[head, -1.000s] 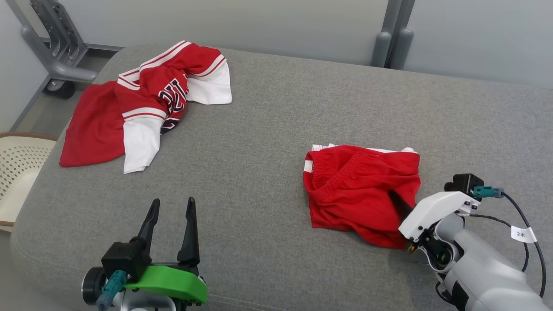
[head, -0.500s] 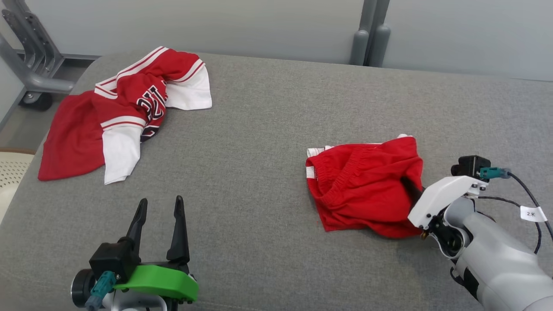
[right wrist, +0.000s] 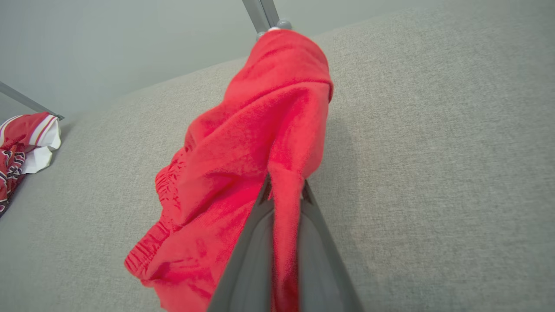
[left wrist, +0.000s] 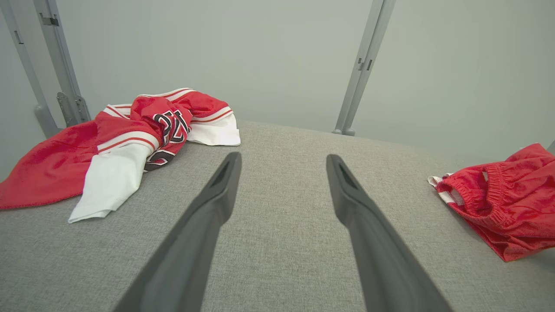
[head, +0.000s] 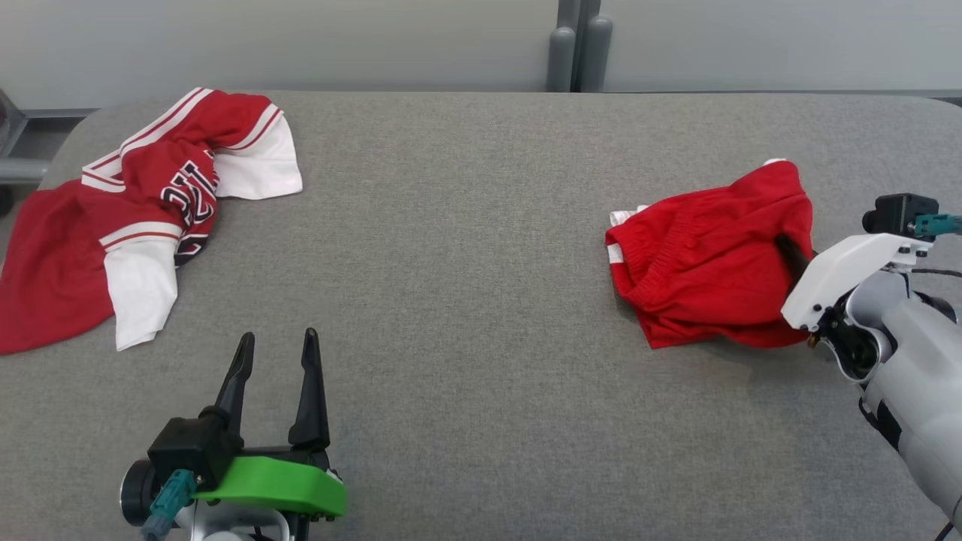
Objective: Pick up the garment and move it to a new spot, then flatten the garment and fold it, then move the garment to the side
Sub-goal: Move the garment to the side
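Judged light and limp, the red elastic-waisted fabric shorts [head: 699, 255] at three o'clock hold best by the waistband; right gripper [right wrist: 284, 190] jaws pinch a fold, left gripper [head: 278, 336] jaws spread.

surface [head: 466, 248]: grey woven fabric | wall [head: 301, 37]: pale grey panels | posts [head: 562, 60]: grey metal

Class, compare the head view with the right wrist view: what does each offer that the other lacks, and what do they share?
Head view: the open left gripper and the whole jersey. Right wrist view: a close look at the right gripper shut on a fold of the shorts. Shared: the shorts, part of the jersey, the grey surface.
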Robot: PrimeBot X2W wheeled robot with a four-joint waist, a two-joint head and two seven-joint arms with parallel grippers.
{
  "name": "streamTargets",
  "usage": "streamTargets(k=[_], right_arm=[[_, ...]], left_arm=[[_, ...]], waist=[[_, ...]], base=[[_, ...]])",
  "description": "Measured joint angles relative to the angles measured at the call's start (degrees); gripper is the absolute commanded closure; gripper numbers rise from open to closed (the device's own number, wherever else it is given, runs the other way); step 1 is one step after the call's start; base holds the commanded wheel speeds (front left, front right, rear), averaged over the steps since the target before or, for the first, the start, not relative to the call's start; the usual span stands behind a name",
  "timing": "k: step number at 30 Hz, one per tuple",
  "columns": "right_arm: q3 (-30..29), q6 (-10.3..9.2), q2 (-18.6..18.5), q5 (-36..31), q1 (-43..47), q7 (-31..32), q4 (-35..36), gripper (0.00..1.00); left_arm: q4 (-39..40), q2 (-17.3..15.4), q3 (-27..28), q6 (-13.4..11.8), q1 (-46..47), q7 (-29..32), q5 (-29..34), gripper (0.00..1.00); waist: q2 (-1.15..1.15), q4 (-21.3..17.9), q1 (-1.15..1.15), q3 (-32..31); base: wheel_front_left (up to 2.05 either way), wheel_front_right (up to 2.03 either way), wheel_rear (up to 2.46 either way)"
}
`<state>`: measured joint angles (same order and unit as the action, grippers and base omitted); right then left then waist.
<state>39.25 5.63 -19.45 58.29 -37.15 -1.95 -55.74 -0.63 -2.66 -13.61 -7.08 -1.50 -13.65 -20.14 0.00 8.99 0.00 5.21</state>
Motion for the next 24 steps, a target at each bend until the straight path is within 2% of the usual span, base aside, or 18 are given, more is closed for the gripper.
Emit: streamTargets(k=[13, 24], right_arm=[[-0.68, -0.11, -5.57, -1.97, -8.99, 1.59, -0.77, 1.00], [-2.30, -1.32, -9.82, -2.63, -16.08, 3.28, -3.08, 1.00]], left_arm=[[3.47, 0.01, -1.47, 0.00, 2.19, 0.52, 0.89, 0.00], [5.24, 0.02, -3.49, 0.00, 6.39, 2.54, 3.92, 0.00]], waist=[[0.00, -5.89, 0.00, 5.14], [0.00, -8.13, 0.00, 10.97]], base=[[0.00, 0.00, 0.00], [0.00, 0.00, 0.00]])
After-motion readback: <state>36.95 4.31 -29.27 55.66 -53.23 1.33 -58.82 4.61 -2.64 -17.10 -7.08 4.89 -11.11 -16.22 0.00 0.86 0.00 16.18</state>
